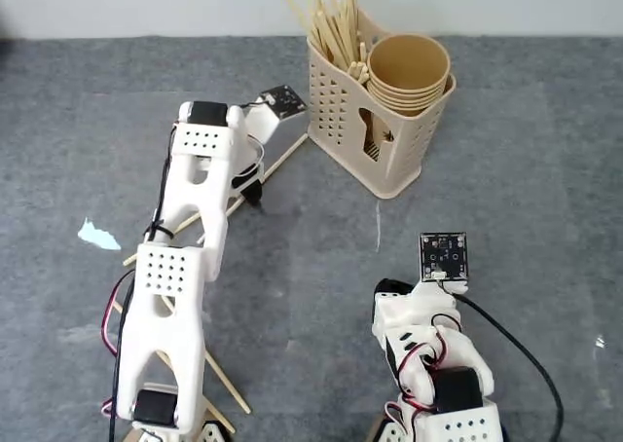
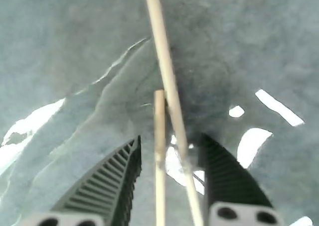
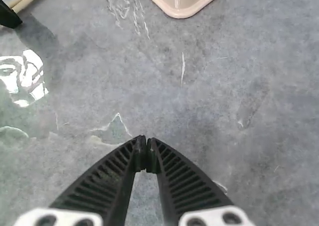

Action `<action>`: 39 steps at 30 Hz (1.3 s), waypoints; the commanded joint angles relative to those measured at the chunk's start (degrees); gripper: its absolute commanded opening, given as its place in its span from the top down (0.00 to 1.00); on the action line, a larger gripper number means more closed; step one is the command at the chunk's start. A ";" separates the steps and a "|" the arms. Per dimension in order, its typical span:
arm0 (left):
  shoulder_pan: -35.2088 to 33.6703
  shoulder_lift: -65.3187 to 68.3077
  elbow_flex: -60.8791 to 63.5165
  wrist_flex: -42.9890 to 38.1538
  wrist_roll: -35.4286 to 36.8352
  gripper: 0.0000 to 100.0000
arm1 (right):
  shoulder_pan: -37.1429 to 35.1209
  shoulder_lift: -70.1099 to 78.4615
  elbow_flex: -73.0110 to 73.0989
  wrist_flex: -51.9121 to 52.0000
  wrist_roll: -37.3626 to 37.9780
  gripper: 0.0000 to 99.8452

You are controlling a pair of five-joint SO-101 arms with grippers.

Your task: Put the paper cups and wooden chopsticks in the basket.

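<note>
Wooden chopsticks (image 1: 336, 28): standing bundled in the basket (image 1: 336, 121), next to the paper cups (image 1: 409, 67) nesting there in one stack; loose chopsticks (image 2: 159, 136): lying on the grey mat (image 1: 526, 169) near the basket; left gripper (image 2: 169, 139): hanging low over the mat, fingers parted, straddling two of the loose sticks; right gripper (image 3: 146, 154): hovering above bare mat, tips pressing together, gripping nothing; further sticks (image 1: 226, 386): lying beside the left arm's base.

Grey mat (image 1: 545, 169); 1 pale-blue scrap (image 1: 97, 235) L side.
</note>
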State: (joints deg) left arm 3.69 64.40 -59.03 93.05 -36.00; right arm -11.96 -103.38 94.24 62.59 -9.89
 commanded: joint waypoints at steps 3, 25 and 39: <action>1.14 1.41 0.57 2.11 -3.78 0.93 | -0.48 -0.48 -0.62 -1.10 0.00 0.98; -0.44 -0.09 -4.62 7.65 -5.19 0.99 | -0.48 -0.48 -0.70 -1.01 0.00 0.98; -0.97 -34.55 30.37 7.56 -8.97 0.99 | -0.48 -0.48 -0.70 -1.10 0.00 0.98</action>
State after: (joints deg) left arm 3.16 40.57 -33.36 99.03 -43.65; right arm -12.04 -103.38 94.24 62.59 -9.89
